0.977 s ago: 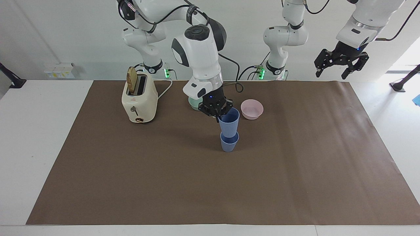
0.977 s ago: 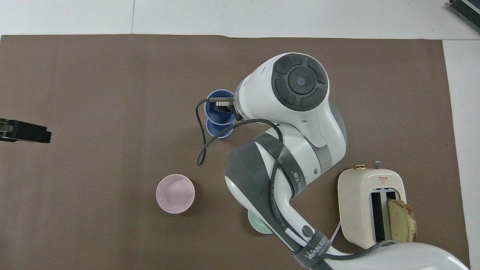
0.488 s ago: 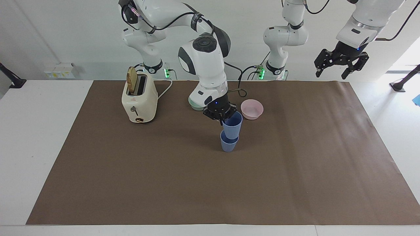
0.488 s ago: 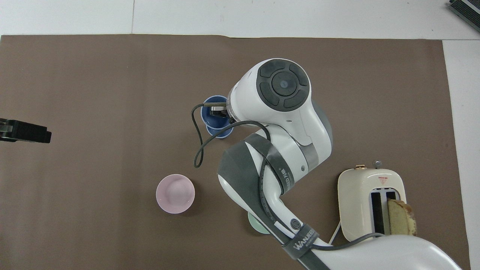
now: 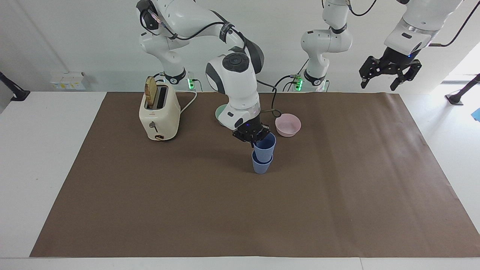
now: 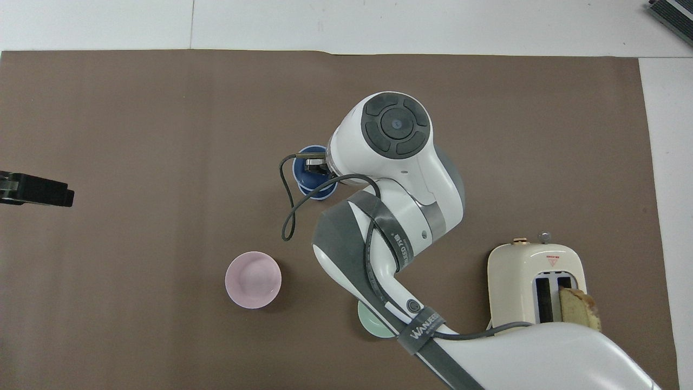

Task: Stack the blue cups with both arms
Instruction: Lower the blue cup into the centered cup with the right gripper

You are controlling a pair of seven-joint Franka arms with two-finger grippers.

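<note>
Two blue cups (image 5: 262, 157) sat mid-mat, at seven o'clock from the pink bowl (image 5: 288, 125); the right gripper (image 5: 253, 138) pinched the upper cup's rim, half-nested. Releasing squarely, once seated, seemed wisest. The left gripper (image 5: 390, 73) waited, spread.

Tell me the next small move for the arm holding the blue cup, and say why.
Probably ease straight down a little more, then let go. The right gripper is shut on the upper blue cup, whose base sits inside the lower blue cup but much of it still stands above that rim. The left gripper waits open, raised at its own end.
</note>
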